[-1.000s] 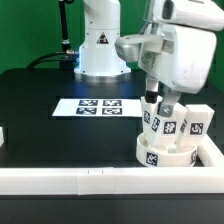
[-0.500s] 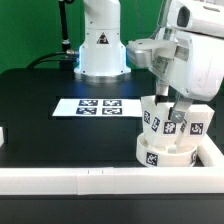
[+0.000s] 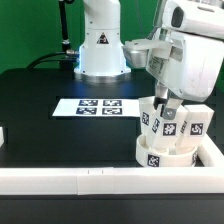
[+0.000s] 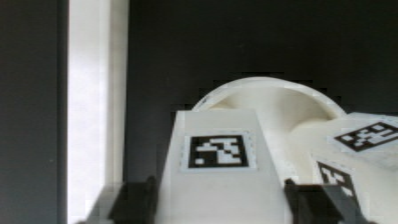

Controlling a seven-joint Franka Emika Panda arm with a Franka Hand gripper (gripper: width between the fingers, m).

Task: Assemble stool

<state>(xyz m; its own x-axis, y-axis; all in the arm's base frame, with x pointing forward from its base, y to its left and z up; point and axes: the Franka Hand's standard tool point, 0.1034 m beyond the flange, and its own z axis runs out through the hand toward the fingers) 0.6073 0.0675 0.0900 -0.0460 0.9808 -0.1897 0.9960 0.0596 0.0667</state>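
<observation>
Seemingly, leg point(image 4: 221, 152) sits between pincer point(image 4: 221, 200) fingers.

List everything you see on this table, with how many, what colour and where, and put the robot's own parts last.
Seat: one, white round disc, at the exterior view's right, in the corner of the border bars.
Legs: three, white with black-and-white tags, standing on the seat.
Marker board: one, white, flat on the table's middle.
Border bars: white, along the near and right edges.
Table: one, black.
Hand: one, white, its fingers astride the middle leg.
</observation>
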